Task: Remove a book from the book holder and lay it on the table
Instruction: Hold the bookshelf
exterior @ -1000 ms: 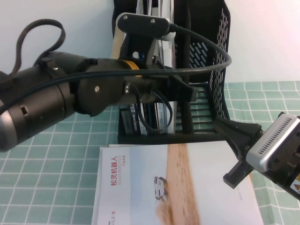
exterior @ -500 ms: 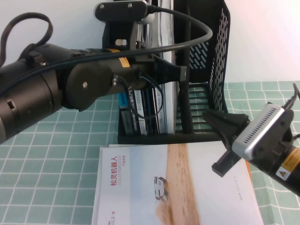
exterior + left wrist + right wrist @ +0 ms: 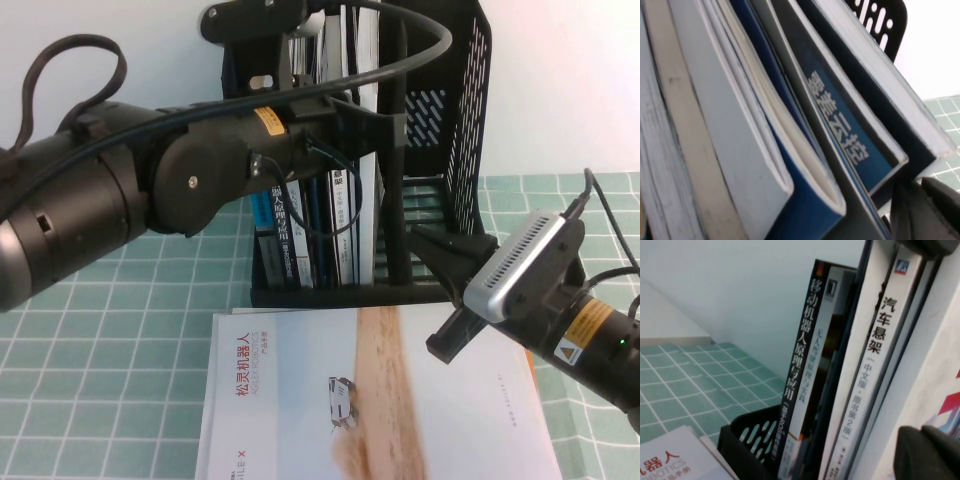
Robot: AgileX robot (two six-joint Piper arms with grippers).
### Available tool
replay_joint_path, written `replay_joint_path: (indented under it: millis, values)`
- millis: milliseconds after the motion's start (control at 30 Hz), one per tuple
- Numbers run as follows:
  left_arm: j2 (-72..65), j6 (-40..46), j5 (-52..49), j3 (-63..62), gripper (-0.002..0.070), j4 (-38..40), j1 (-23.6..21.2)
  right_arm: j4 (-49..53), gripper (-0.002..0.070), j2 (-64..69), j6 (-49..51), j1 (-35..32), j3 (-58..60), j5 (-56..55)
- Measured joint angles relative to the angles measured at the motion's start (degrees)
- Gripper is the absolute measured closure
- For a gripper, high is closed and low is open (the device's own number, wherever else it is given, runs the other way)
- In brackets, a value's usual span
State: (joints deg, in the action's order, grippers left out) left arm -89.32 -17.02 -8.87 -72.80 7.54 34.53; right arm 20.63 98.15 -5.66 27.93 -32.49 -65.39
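Note:
The black book holder [image 3: 465, 120] stands at the back of the green gridded table [image 3: 120, 340], packed with upright books. A tall thin white cover [image 3: 367, 220] stands by its middle divider. In the right wrist view that cover [image 3: 935, 390] shows a patch of red and blue print, so it looks like the book. My left gripper [image 3: 390, 130] reaches into the holder's upper part at that divider. Its wrist view shows book edges [image 3: 790, 150] close up and the left gripper [image 3: 925, 210] beside them. My right gripper [image 3: 428, 242] is shut at the holder's lower front, still short of the white cover.
A white book with a tan stripe and red Chinese title [image 3: 380, 400] lies flat on the table in front of the holder. Spines with Chinese lettering [image 3: 810, 365] fill the holder's left slots. A pale wall stands behind.
My left arm has risen, its gripper now higher in the holder. My right gripper has moved left and up, closer to the holder's front.

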Motion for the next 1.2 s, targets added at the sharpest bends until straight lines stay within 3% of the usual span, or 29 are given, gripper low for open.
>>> replay_joint_path:
  millis: [100, 367, 467, 733, 1200]
  values:
    - [-0.2, -0.5, 0.9, 0.0, 0.0678, 0.0, 0.1, 0.2, 0.0646, 1.2, 0.7, 0.0, -1.1, -0.1]
    - [-0.2, -2.2, 1.3, 0.0, 0.0677, 0.0, 0.2, 0.4, 0.0431, 5.3, 3.5, 0.0, -6.2, -0.1]
    - [-0.4, -3.7, 1.6, 0.0, 0.0677, 0.0, 0.3, 0.4, 0.0394, 6.7, 3.9, 0.0, -8.4, -0.1]
    - [-1.9, -5.9, 2.9, 0.0, 0.0677, 0.0, 0.6, -5.7, 0.0377, 7.9, 4.4, 0.0, -12.0, -0.1]
    - [-2.3, -7.4, 3.8, 0.0, 0.0677, 0.0, 0.6, -6.1, 0.0375, 7.9, 6.1, 0.9, -13.7, -0.1]
